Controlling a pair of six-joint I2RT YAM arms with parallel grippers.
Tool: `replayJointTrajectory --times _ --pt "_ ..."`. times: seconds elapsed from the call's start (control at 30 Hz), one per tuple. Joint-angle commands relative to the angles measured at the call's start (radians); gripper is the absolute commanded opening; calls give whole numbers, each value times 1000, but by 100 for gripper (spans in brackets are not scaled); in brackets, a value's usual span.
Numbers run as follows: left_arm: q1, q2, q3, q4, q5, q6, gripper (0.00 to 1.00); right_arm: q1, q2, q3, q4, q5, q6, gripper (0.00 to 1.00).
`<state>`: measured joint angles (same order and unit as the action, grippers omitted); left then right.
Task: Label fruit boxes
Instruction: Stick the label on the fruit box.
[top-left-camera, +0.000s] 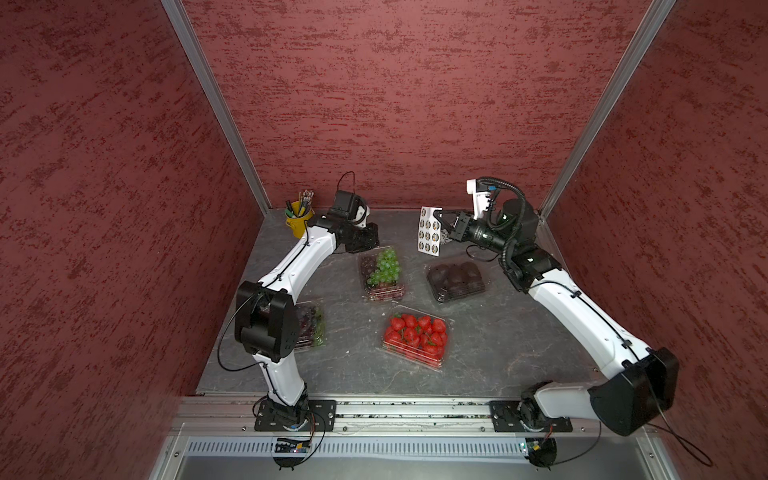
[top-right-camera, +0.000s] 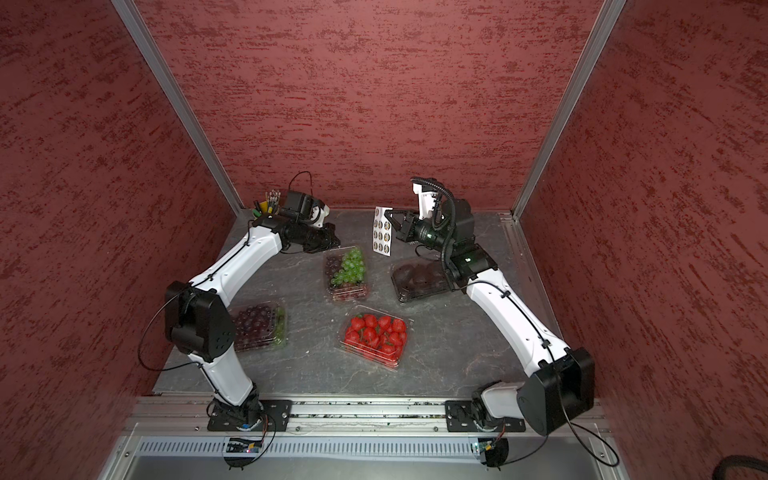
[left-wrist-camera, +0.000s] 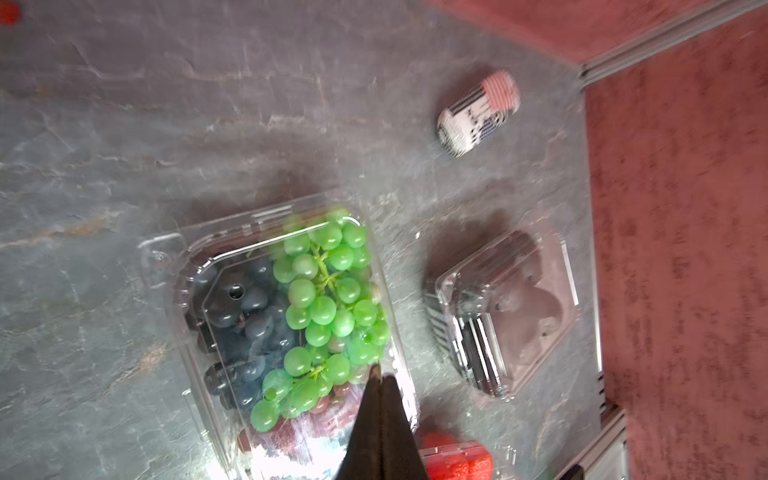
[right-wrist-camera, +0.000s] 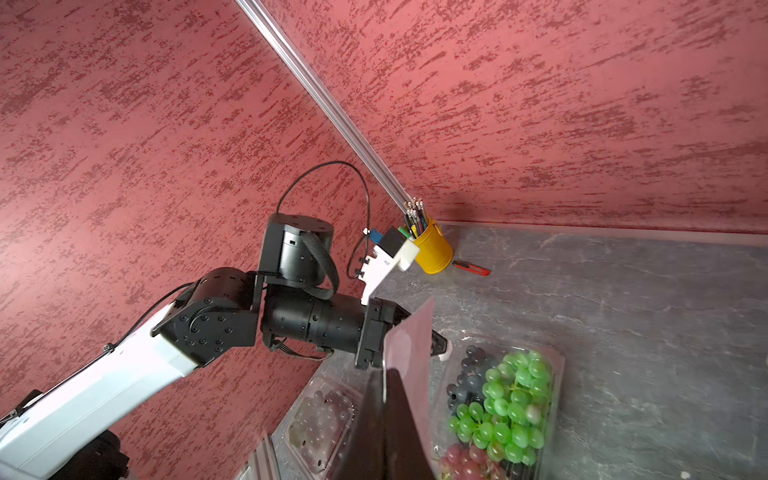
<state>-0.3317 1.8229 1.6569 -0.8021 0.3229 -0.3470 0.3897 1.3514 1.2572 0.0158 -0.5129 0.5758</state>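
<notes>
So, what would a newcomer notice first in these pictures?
The clear plastic box of red strawberries stands out at the front middle of the grey table. Behind it lies a clear box of green and dark grapes. At the back, the right gripper holds a white sheet of round stickers upright.

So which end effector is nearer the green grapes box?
Left. The left end effector is at the edge of the green grapes box; the right end effector holds stickers farther off.
</notes>
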Motion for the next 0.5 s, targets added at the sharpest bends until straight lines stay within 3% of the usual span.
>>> replayJointTrajectory --times 0.0,0.47 --pt "-22 34 45 -78 -79 44 0 -9 -26 -11 -8 21 -16 0" --pt "-47 117 66 -144 -163 41 0 -17 -10 -15 4 6 -4 0"
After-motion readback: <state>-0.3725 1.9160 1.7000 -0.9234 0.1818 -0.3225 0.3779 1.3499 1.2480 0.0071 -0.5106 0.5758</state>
